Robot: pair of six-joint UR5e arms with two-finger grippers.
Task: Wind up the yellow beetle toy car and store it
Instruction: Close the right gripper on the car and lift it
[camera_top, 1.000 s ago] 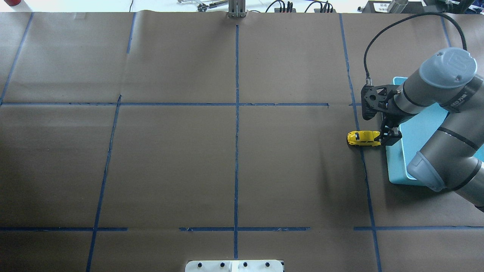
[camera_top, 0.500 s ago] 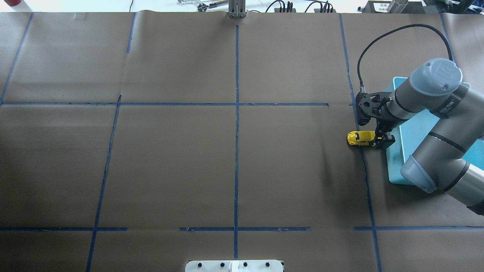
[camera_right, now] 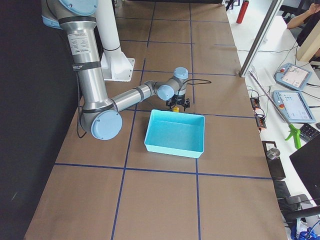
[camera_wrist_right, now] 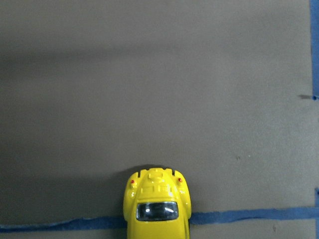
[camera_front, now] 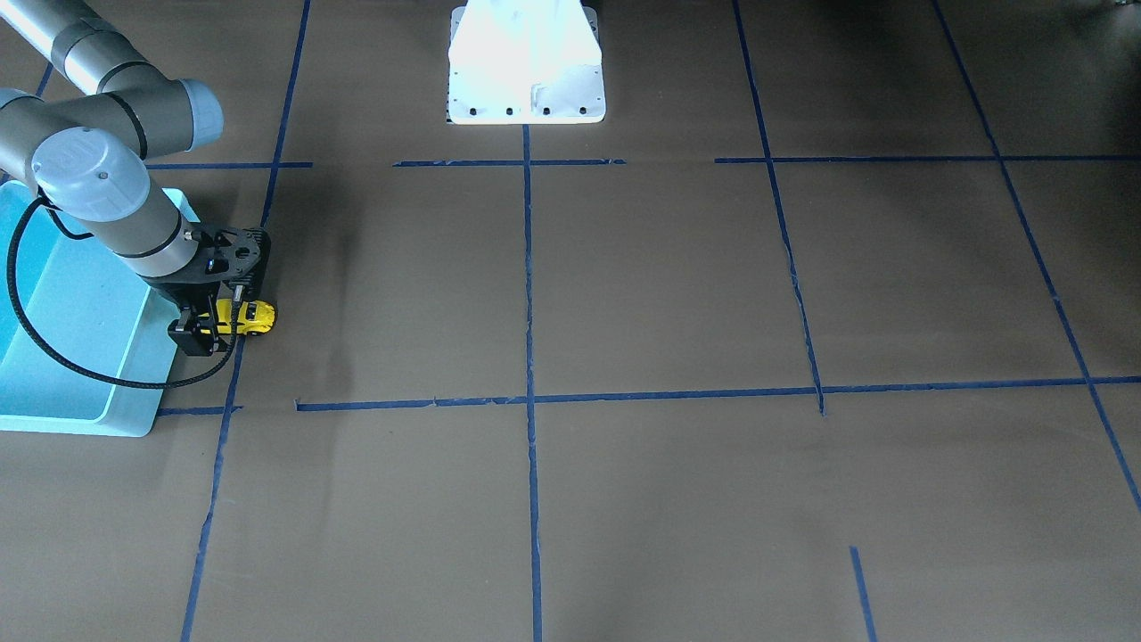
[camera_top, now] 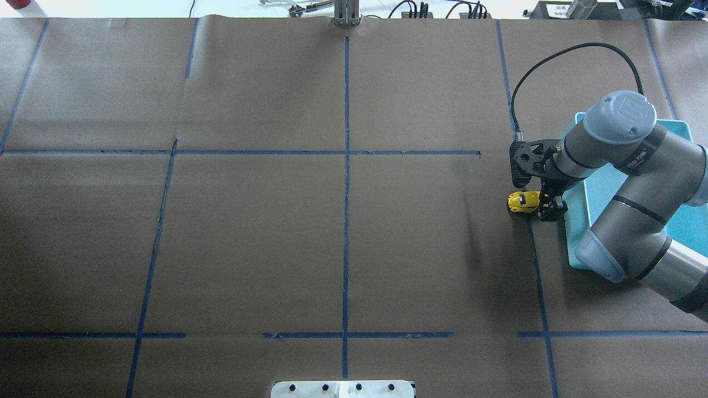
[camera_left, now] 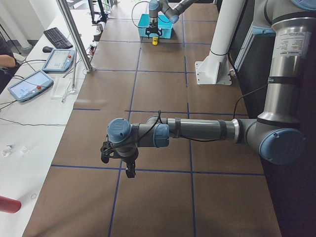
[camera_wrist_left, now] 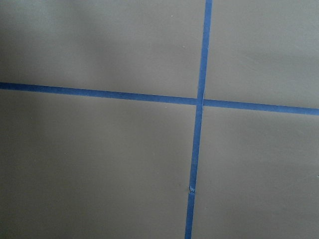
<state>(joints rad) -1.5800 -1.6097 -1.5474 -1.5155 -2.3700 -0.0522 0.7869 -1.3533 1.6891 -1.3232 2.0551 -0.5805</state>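
Observation:
The yellow beetle toy car (camera_top: pixel 521 202) stands on the brown paper on a blue tape line, just left of the turquoise bin (camera_top: pixel 576 250). My right gripper (camera_top: pixel 547 203) is low over the car's bin-side end, fingers open on either side of it. The front-facing view shows the same: the right gripper (camera_front: pixel 207 328) covers the end of the car (camera_front: pixel 257 316) nearest the bin (camera_front: pixel 89 417). In the right wrist view the car (camera_wrist_right: pixel 157 204) fills the bottom edge and no fingers show. My left gripper (camera_left: pixel 118 165) hangs over bare paper far from the car; whether it is open or shut I cannot tell.
The robot's white base plate (camera_top: pixel 343 389) sits at the near middle edge. Blue tape lines (camera_top: pixel 346 166) cross the brown paper. A black cable (camera_top: pixel 553 61) loops above the right wrist. Tablets and a keyboard lie on a side table (camera_left: pixel 44 74).
My right gripper has lowered over the car's bin-side end. The car has stayed in place.

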